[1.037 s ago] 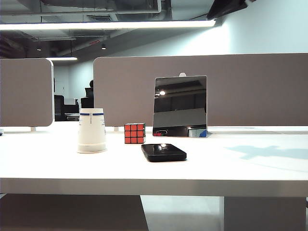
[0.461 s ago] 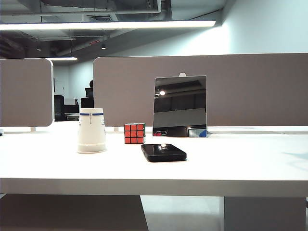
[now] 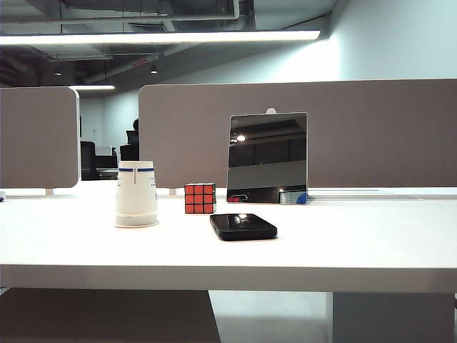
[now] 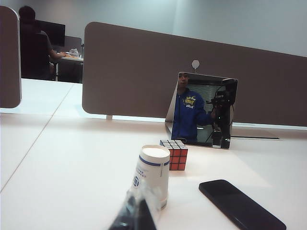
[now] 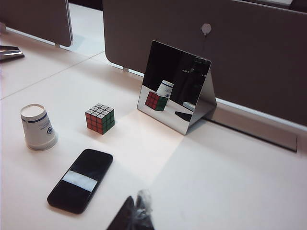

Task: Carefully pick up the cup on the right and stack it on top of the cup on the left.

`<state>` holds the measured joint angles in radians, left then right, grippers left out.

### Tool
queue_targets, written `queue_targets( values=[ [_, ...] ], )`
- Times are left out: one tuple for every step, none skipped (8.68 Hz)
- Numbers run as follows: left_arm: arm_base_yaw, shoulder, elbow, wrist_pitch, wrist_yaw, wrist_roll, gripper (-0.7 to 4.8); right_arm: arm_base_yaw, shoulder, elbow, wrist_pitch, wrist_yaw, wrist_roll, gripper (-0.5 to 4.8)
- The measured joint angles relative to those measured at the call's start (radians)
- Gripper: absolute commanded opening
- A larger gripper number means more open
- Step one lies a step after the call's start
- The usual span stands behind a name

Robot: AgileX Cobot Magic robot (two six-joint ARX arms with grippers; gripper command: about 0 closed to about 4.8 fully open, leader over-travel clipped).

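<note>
We see the cup (image 3: 136, 194) standing upside down on the white table (image 3: 357, 250), at the left of the exterior view, with a second rim at its foot suggesting two cups nested together, though we cannot be sure at this size. It is white with a blue band near the top, and the same cup (image 4: 152, 176) shows in the left wrist view and again in the right wrist view (image 5: 37, 127).

Just beside it, toward the middle of the table, sits a cube (image 3: 200, 198) with red faces toward the exterior camera. In front of the cube a black phone (image 3: 243, 226) lies flat, screen up. Behind both, a mirror (image 3: 267, 158) stands on its own folded stand in front of the grey divider (image 3: 371, 136); in the right wrist view it reflects the cube and the cup.

Neither arm appears in the exterior view. We find the left gripper (image 4: 136, 215) only in its own wrist view, clenched and empty, its dark tips low in front of the cup. The right gripper (image 5: 135, 215) is likewise pressed closed on nothing, above bare table, with the phone (image 5: 80, 180) nearby and the cup well apart from it.
</note>
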<state>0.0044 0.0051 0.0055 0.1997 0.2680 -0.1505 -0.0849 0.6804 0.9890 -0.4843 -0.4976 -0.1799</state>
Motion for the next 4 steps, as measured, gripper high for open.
queue_targets(
  values=[
    [0.000, 0.000, 0.000, -0.001, 0.000, 0.000, -0.06, 0.000, -0.073, -0.084, 0.011, 0.025, 0.014, -0.06],
    [0.000, 0.000, 0.000, -0.001, 0.000, 0.000, -0.06, 0.000, -0.117, -0.132, 0.017, 0.032, 0.021, -0.06],
    [0.000, 0.000, 0.000, -0.002, 0.001, 0.000, -0.06, 0.000, -0.184, -0.206, 0.026, 0.042, 0.054, -0.06],
    [0.000, 0.000, 0.000, -0.002, 0.001, 0.000, -0.06, 0.000, -0.210, -0.232, 0.025, 0.054, 0.061, -0.06]
  ],
)
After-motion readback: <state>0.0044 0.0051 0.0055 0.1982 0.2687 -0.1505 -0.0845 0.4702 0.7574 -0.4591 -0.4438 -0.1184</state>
